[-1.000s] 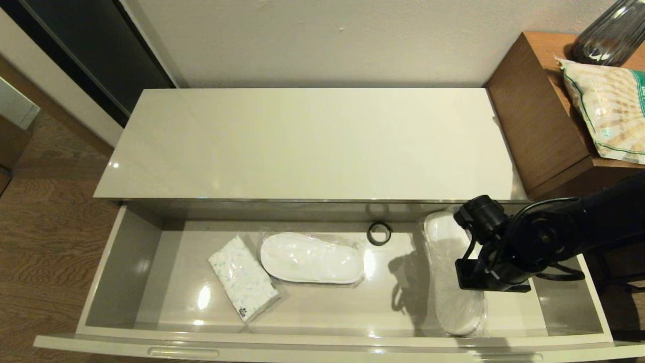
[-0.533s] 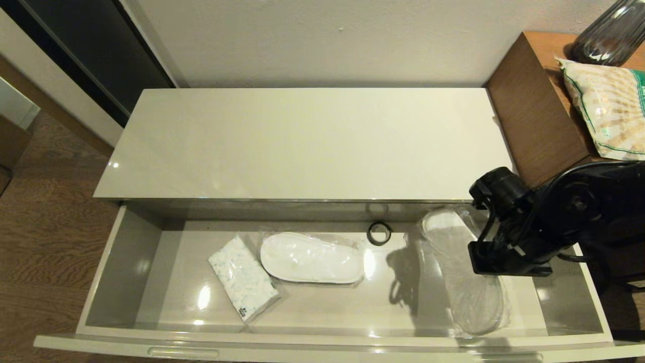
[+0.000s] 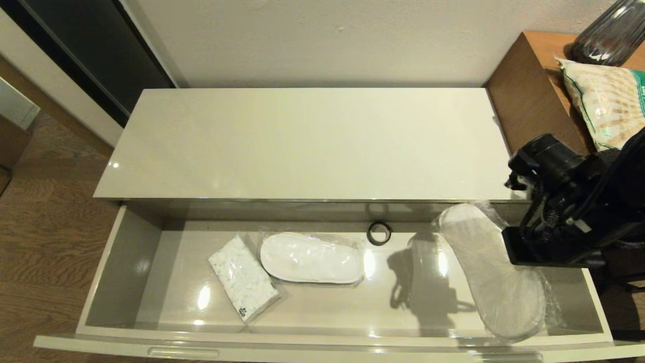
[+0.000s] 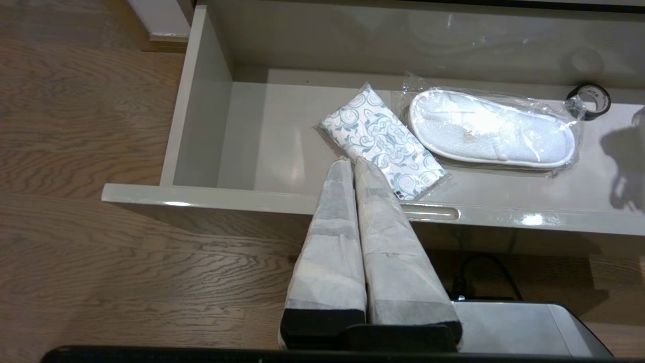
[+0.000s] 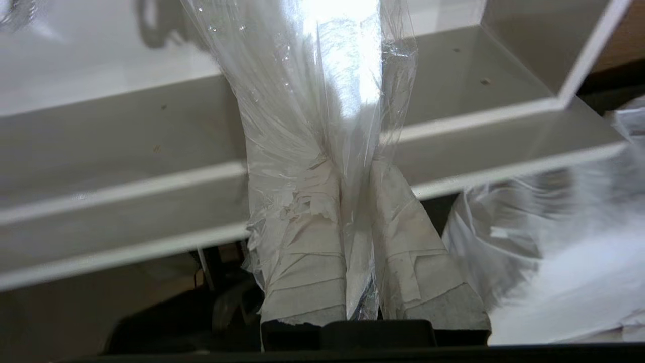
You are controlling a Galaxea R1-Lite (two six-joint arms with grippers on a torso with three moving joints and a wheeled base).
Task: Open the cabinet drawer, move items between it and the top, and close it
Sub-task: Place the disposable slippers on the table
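Note:
The cabinet drawer stands pulled fully out below the glossy cream top, which is bare. One pair of white slippers in clear plastic lies flat mid-drawer. My right gripper is over the drawer's right end, shut on the wrapper of a second slippers pack, which hangs tilted above the drawer floor. In the right wrist view the fingers pinch the crinkled plastic. My left gripper is shut and empty, low in front of the drawer front; the head view does not show it.
A patterned tissue pack and a small black ring lie in the drawer. To the right stands a taller brown wooden table with a snack bag and a dark glass vase. Wooden floor lies to the left.
My right gripper has risen and moved right with the slippers pack, lifting it off the drawer floor. The other drawer contents have not moved.

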